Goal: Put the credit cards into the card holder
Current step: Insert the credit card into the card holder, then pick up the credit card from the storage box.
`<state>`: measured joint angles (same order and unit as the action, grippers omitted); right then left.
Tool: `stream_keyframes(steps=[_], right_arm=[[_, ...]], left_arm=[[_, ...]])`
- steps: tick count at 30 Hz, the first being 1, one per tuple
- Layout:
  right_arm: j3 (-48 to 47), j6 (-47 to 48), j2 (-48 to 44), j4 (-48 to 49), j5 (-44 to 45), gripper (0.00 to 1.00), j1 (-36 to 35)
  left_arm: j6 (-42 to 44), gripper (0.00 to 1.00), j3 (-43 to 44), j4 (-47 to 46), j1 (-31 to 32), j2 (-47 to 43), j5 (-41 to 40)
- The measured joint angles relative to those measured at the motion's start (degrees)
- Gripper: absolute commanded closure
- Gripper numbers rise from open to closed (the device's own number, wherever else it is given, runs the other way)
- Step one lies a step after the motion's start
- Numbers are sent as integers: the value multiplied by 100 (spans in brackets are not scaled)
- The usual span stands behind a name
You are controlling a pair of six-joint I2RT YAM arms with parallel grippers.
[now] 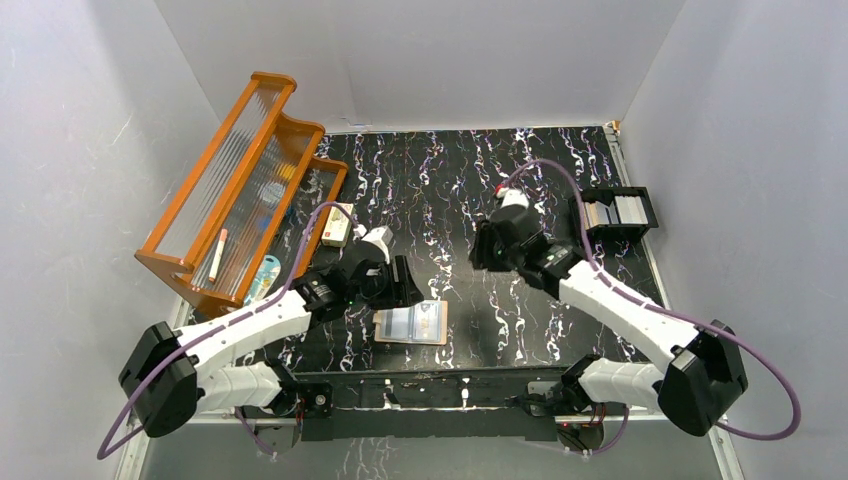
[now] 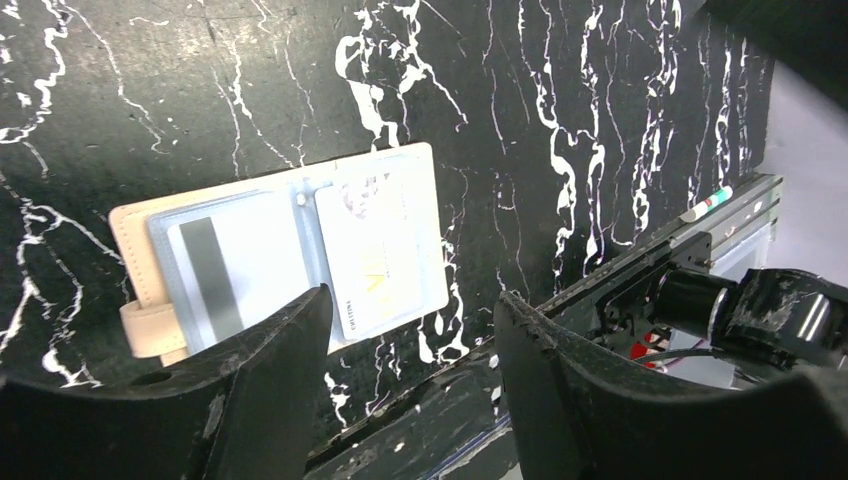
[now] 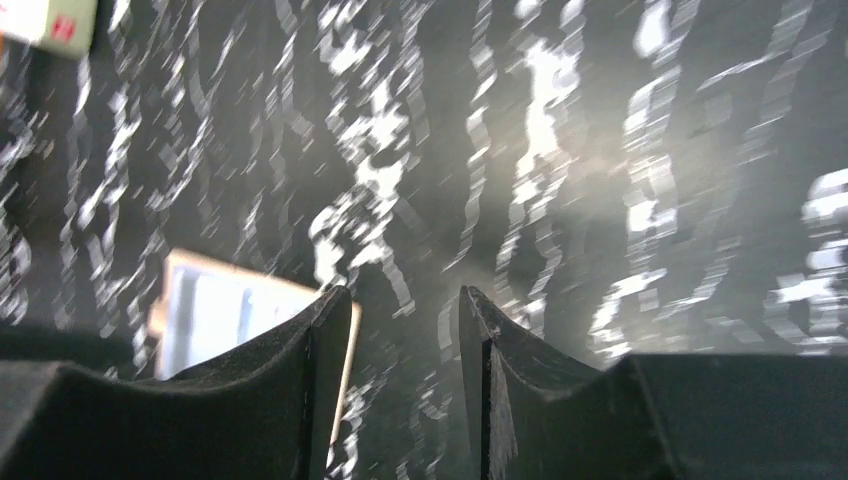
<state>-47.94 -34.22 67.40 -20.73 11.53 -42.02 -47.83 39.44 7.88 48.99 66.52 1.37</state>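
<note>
The tan card holder (image 1: 412, 323) lies open on the black marbled table near the front edge. In the left wrist view, the card holder (image 2: 135, 235) has a pale card with a grey stripe (image 2: 225, 285) on its left page. A white card with a yellow mark (image 2: 375, 260) is on its right page. I cannot tell if either is fully in a pocket. My left gripper (image 2: 415, 310) is open and empty, just above the holder's far edge. My right gripper (image 3: 400, 310) is open and empty, hovering right of the holder (image 3: 230, 305). More cards (image 1: 615, 210) stand in the black tray.
The black compartment tray (image 1: 642, 214) sits at the back right. A white box with a red mark (image 1: 337, 227) lies beside the orange ribbed rack (image 1: 240, 190) at the left. The table's front rail (image 2: 700, 225) runs close to the holder.
</note>
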Motion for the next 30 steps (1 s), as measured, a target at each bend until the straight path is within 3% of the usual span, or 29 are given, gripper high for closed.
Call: stream_keyframes(steps=[6,8,9,21,30], right_arm=[[-800,1217,109,-542,938,45,1097],[-1010,1620,286,-640,1274,44,1458],[-1102,1808,404,-654,1394,44,1639],[-2151,3418,2214,-629,2288,43,3906],[-2903,4133,3263,-289,2426,43,4572]], left_arm=[[339,35,33,437,0,-254,-52],[494,4,59,595,0,-365,-52],[603,2,101,704,0,-439,-52],[2028,1,503,1335,0,-1128,-157],[2667,1,442,1403,0,-1132,-380]])
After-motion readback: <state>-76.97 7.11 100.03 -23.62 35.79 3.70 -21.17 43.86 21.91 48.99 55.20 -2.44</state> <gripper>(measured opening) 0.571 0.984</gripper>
